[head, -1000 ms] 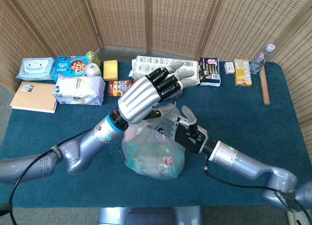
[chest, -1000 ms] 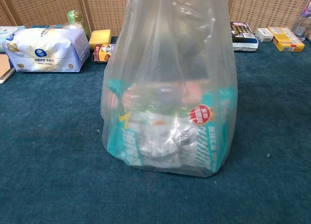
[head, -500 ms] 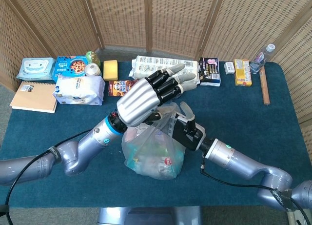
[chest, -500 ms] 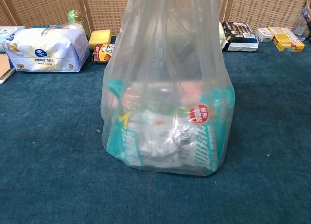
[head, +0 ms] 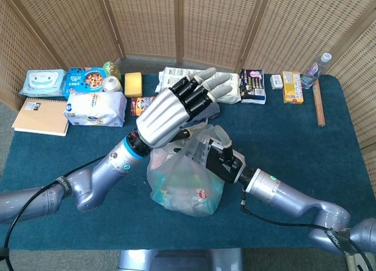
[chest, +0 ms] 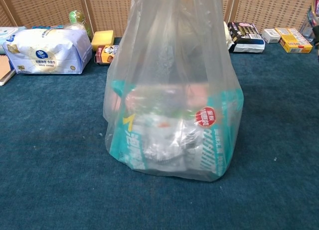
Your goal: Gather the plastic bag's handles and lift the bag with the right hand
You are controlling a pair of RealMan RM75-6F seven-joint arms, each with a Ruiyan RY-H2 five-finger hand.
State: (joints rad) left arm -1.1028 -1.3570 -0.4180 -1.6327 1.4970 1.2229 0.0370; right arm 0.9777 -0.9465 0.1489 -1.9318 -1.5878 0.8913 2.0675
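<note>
Now right hand [head: 222,159] clenches bag [head: 183,186] handles; left hand [head: 170,111] spread, empty, above

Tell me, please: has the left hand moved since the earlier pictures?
Yes. The left hand has shifted slightly left and toward the back of the table, judged against the white package behind it.

Both views bright, even, diffuse daylight-type illumination. Soft shadow under translucent plastic bag [head: 185,186] on dark teal felt tabletop [head: 294,141]. Head view sharp throughout; specular highlights on silver ribbed back of left hand [head: 167,115]. Chest view: bag film [chest: 174,90] shows pale sheen, contents blurred through it; background items slightly soft; no strong edge distortion
</note>
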